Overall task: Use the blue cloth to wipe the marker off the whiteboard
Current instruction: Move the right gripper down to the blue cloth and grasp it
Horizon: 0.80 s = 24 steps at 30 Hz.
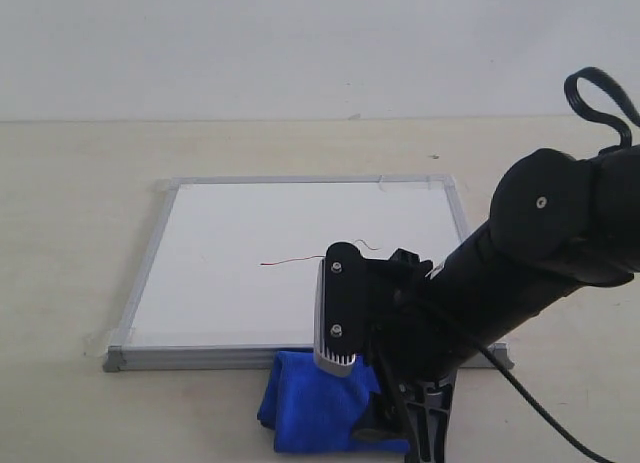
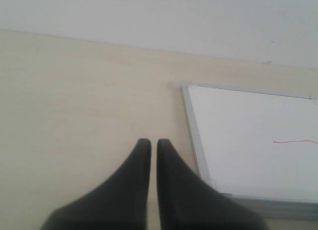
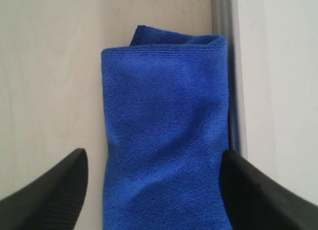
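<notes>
Your right hand (image 3: 154, 158) is open astride the blue cloth (image 3: 164, 101), which lies on the counter (image 1: 80, 183) against the whiteboard (image 1: 250, 223) frame. Lower squarely, pinch the whole fold, and keep clear of that frame.

Bright, even, diffuse light, shadows faint; pics soft & washed-out, left end effector (image 2: 153, 141) blurry up close.

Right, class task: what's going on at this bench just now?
The right gripper hangs open over the blue cloth, its fingers either side of it, not yet closed. The cloth lies on the table against the frame of the whiteboard. The marker line is unwiped. The left gripper is shut, empty, over the table beside the board.
</notes>
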{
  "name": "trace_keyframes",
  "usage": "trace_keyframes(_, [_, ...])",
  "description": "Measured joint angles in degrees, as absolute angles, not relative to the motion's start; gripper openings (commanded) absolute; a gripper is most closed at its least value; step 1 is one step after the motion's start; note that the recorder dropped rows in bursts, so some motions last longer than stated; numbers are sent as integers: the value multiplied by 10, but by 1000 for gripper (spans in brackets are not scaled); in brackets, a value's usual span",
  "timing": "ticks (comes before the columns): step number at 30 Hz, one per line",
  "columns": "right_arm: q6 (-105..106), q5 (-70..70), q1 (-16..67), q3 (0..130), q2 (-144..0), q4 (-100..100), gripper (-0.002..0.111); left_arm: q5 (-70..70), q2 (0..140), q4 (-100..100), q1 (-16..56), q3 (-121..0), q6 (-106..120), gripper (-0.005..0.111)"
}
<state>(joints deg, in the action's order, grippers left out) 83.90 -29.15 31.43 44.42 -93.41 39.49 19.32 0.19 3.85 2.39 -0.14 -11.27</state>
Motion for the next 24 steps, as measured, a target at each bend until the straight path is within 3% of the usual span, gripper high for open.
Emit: trace_keyframes(24, [839,-232,314,446,-1022,399,66,193,2,38,24,-1,-113,4])
